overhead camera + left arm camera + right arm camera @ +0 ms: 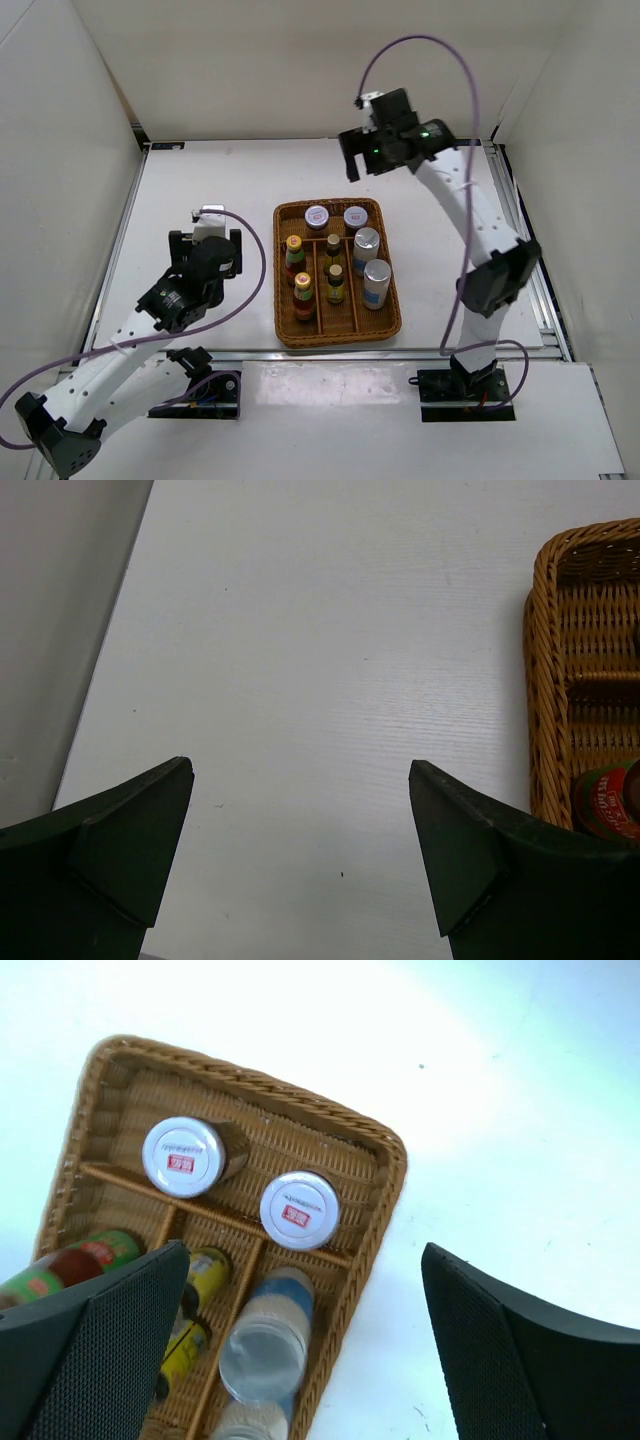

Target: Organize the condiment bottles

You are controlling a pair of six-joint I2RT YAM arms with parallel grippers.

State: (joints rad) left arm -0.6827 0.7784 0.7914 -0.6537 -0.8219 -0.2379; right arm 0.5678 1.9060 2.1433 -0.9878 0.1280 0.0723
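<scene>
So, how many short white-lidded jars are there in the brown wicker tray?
2. Both stand in the far compartment of the brown wicker tray: the left jar and the right jar, side by side. None looks hidden.

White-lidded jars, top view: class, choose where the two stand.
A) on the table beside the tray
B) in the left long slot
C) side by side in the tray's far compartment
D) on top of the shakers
C: the left jar and the right jar stand side by side in the far compartment of the tray.
</scene>
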